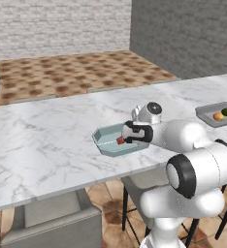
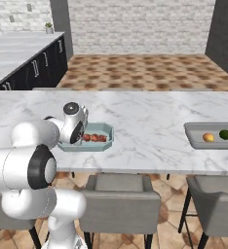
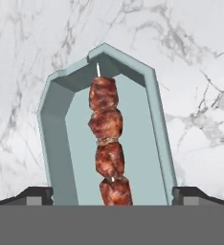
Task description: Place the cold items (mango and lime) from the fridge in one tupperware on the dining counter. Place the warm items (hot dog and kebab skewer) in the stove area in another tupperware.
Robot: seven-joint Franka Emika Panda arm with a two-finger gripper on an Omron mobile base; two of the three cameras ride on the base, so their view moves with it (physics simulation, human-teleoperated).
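While the white arm reached forward and low from the base, its wrist bent down over the near part of the white marble counter [image 2: 150, 116], and the claw [image 3: 112, 194] hung just above the pale teal octagonal plastic tupperware [image 3: 154, 124]. The claw stood open: in the hand view its two dark fingertips [image 3: 37, 195] sat wide apart, one outside each long wall of the tupperware, touching nothing.

The kebab skewer of four browned meat chunks [image 3: 106, 143] lay flat on the tupperware floor, along its length and roughly centred, with the thin metal tip pointing at the far end wall. Bare floor showed on either side of the meat. In the right base view the skewer [image 2: 95, 138] showed as red pieces inside the tupperware [image 2: 106, 133], just beside the claw [image 2: 77, 141].

The tupperware sat close to the counter's near edge, above a grey stool [image 2: 118, 204]. Well apart from it, along the counter to the robot's right, a grey rectangular tupperware [image 2: 196, 133] held an orange mango [image 2: 208, 137] and a green lime [image 2: 225, 134] side by side. Open marble lay between the two containers and across the far half of the counter.
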